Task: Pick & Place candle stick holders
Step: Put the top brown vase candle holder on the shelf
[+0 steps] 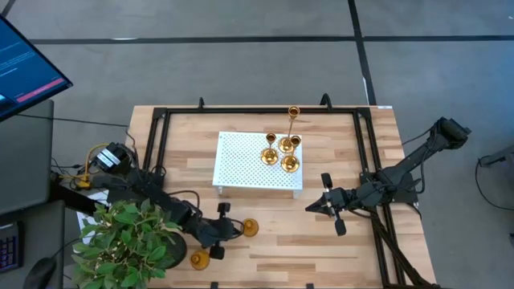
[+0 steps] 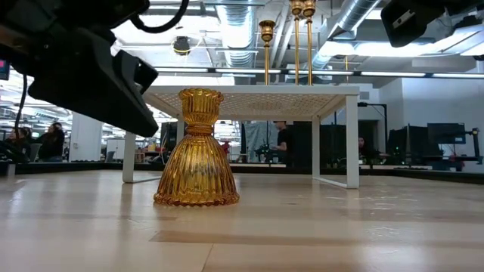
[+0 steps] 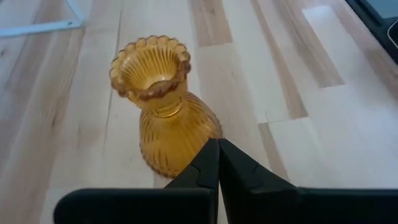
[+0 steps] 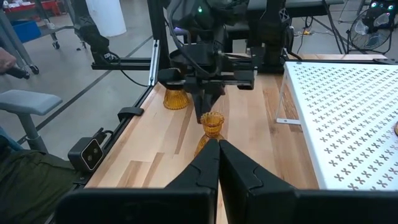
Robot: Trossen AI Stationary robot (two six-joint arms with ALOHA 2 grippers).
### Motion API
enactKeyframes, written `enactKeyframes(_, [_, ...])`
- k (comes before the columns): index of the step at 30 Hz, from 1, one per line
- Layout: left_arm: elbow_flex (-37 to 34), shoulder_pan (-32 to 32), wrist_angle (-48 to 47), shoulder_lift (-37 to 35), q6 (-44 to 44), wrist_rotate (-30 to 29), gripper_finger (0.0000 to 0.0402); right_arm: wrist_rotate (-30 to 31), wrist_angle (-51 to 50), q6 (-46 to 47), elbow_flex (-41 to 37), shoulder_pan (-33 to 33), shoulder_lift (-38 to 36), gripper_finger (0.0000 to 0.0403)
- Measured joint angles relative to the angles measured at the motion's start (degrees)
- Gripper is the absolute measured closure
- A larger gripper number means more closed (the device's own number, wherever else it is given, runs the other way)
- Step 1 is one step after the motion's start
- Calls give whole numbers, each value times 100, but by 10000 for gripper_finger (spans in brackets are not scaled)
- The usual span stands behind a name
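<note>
I had the left gripper (image 1: 234,229) low at the table's front, jaws pressed together on nothing, just beside a ribbed amber holder (image 1: 250,228). A second amber holder (image 1: 199,258) stood nearer the front edge. Three brass holders (image 1: 283,150) stood on the white tray (image 1: 241,164). The right gripper (image 1: 310,207) hovered empty, jaws closed.

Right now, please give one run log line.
left gripper: shut, beside amber holder | right gripper: shut, idle | tray: three holders
</note>
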Motion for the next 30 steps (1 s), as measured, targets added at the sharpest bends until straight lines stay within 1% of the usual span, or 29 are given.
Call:
enactKeyframes(5, [-25,0,137,-24,288,-269,399,-1,-13,-2,0,0,-1,403])
enactKeyframes(7, [-224,8,469,-28,313,-298,399,-2,-17,-2,0,0,0,403])
enactKeyframes(10, [-753,33,1279,-29,331,-290,400,-2,-49,-2,2,0,0,403])
enactKeyframes(12, [-1148,39,2134,-29,332,-196,400,0,-62,-2,2,0,-2,403])
enactKeyframes(15, [-1646,67,3201,-42,526,281,400,0,-121,-2,4,0,0,403])
enactKeyframes(18, [-2007,98,3835,-110,750,599,400,0,-164,-2,4,-2,-1,403])
enactKeyframes(22, [-2316,154,4161,-133,916,563,400,0,-170,-4,4,-7,0,403])
enactKeyframes(27, [-2348,370,4482,-133,1282,548,397,2,-168,-4,4,-12,-1,403])
enactKeyframes(30, [-2347,500,4492,-112,1311,548,396,2,-168,-4,4,-13,0,403])
